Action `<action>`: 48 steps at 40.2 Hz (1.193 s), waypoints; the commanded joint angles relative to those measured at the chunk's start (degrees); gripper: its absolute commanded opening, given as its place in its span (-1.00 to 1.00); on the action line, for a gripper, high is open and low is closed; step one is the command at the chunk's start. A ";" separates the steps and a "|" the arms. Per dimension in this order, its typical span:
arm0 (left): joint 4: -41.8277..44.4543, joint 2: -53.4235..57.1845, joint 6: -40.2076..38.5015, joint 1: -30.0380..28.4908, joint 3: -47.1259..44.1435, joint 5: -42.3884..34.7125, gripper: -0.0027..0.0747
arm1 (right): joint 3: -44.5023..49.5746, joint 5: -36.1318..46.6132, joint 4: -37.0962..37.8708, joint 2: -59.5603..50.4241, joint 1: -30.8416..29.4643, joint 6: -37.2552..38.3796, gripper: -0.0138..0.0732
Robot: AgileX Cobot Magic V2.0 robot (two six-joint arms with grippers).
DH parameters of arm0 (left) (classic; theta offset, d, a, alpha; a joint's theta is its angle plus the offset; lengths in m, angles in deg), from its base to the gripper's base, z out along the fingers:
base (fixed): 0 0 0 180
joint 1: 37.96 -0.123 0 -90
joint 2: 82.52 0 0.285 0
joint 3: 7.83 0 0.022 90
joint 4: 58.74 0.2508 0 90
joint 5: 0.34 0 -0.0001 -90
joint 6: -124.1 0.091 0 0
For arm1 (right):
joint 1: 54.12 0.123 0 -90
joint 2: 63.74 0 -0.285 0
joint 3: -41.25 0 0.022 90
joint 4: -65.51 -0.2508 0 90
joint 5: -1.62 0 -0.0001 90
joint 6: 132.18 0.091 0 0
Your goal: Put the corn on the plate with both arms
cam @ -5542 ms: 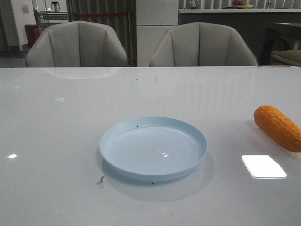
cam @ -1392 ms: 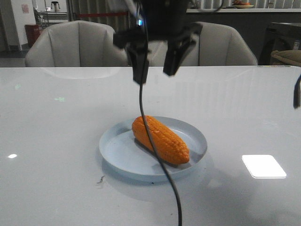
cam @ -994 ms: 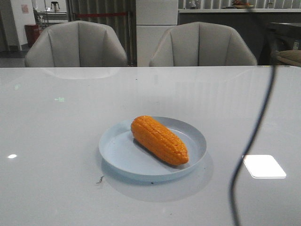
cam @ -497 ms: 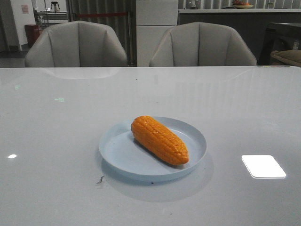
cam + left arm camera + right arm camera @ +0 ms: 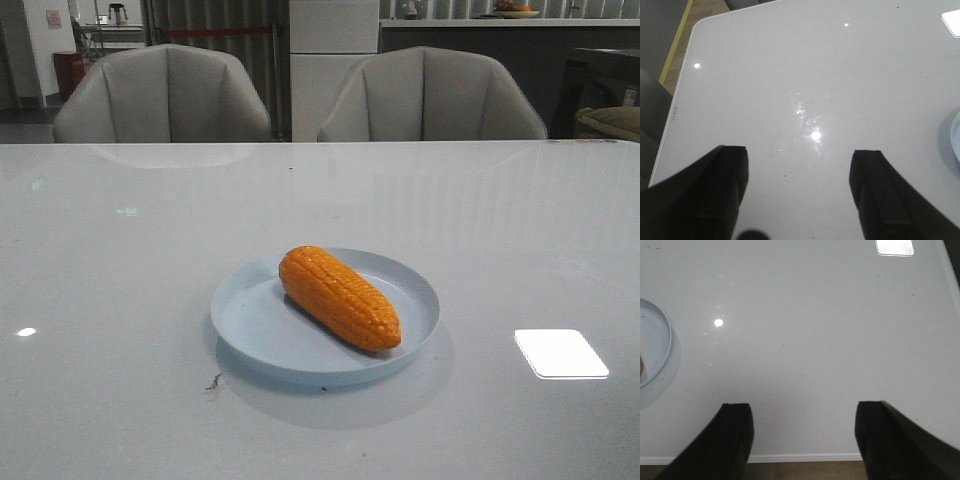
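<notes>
On my front camera I see the corn [image 5: 340, 298] lying inside the plate [image 5: 245, 320], which sits near the middle of the white table [image 5: 120, 300]. The cob rests on its side, slanted, with its blunt end toward the far left of the plate and its tapered tip toward the near right, close to the rim. A small dark speck [image 5: 213, 382] lies on the table just to the near left of the plate, and a bright rectangular reflection [image 5: 561, 353] shows on the tabletop to the right. Two pale chairs [image 5: 163, 95] stand beyond the far edge.

Neither arm appears in the front view. From my left wrist camera, the left gripper [image 5: 800, 187] has its fingers spread wide with bare table between them and nothing in its grasp; a sliver of the plate's rim shows at the frame edge. From my right wrist camera, the right gripper [image 5: 802, 440] is likewise spread wide and holds nothing, over the table's edge, with part of the plate visible well apart from it.
</notes>
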 commanded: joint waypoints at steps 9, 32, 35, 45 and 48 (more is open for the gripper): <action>0.79 0.17 -0.55 0.40 1.44 -3.82 0.28 | -1.27 3.92 0.20 -0.10 -0.35 -0.44 0.57; 0.70 0.17 -0.55 0.40 1.44 -3.82 -0.70 | -1.27 3.92 0.20 -0.10 -0.35 -0.44 0.57; 1.19 0.17 -0.55 0.40 1.44 -3.82 -0.70 | -1.27 3.92 0.20 -0.10 -0.35 -0.44 0.57; 0.46 1.31 -0.55 0.03 0.14 -7.64 -0.70 | -1.27 3.92 0.20 -0.10 -0.35 -0.44 0.57; -0.93 3.60 0.03 -1.72 -2.23 -12.43 -0.70 | -1.27 3.92 0.20 -0.10 -0.35 -0.44 0.57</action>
